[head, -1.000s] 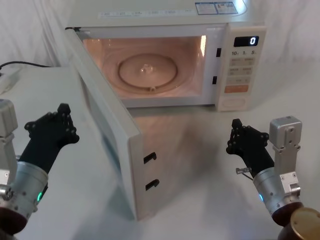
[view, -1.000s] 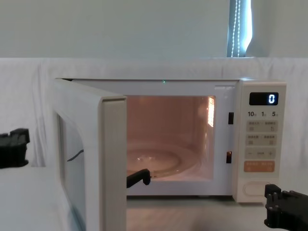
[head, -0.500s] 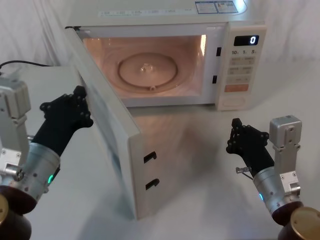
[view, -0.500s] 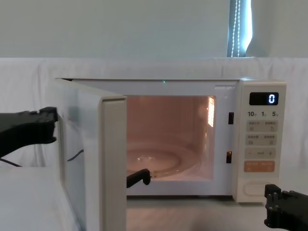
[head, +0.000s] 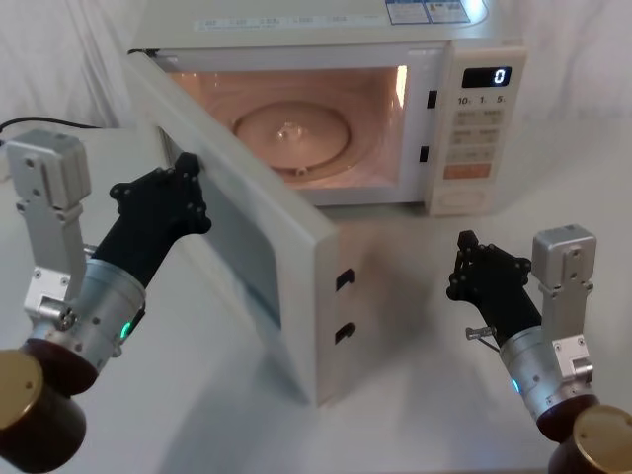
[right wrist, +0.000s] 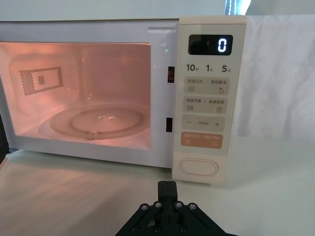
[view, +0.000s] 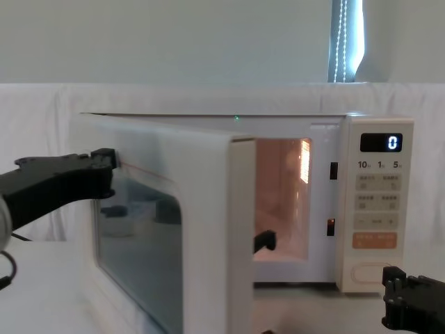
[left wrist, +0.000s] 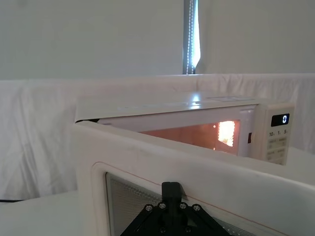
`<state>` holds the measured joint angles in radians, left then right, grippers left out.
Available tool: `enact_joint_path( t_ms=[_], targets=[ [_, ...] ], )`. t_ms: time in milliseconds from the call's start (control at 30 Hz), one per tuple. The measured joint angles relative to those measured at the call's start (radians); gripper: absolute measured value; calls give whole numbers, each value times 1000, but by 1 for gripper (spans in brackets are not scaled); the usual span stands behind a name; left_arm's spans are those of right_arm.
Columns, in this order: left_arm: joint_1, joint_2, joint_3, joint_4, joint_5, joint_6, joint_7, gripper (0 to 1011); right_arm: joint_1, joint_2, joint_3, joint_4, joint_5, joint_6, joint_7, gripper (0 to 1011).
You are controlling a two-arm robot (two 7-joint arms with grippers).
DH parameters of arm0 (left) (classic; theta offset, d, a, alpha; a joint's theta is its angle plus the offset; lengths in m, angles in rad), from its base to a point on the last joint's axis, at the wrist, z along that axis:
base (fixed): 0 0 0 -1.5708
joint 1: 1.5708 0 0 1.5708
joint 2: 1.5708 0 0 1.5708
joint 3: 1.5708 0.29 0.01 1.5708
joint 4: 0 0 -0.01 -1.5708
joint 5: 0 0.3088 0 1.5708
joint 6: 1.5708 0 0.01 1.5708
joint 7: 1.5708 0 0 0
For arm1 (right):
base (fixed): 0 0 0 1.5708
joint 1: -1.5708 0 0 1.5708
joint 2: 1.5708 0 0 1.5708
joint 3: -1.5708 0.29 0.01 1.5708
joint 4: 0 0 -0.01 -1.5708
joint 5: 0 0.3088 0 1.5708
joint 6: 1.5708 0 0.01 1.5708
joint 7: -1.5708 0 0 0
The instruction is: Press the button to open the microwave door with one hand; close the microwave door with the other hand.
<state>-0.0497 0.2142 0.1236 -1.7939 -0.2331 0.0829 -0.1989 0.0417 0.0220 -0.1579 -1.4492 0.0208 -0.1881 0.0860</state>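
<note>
The black left gripper (head: 188, 183), fingers clenched, has pushed the cream, dark-windowed microwave door (head: 259, 259) partway shut; closing is underway.

The left gripper (head: 188, 183) reaches forward and up from its silver wrist, black fingers together, tips pressed flat on the surface ahead. The right gripper (head: 472, 265) hangs low to its right, well apart, fingers together, wrist angled forward, touching nothing.
</note>
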Motion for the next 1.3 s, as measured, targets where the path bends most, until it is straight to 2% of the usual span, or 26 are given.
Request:
enact_joint_path(
  t_ms=[533,967,1300],
  targets=[
    [-106,-23,53,108,-22,-10,-13,0,0,0,0,0,0,0,0,0],
    [-193,-60,100,207,-49,-30,-25,0,0,0,0,0,0,0,0,0],
    [-251,-81,119,274,-60,-36,-25,0,0,0,0,0,0,0,0,0]
  ],
)
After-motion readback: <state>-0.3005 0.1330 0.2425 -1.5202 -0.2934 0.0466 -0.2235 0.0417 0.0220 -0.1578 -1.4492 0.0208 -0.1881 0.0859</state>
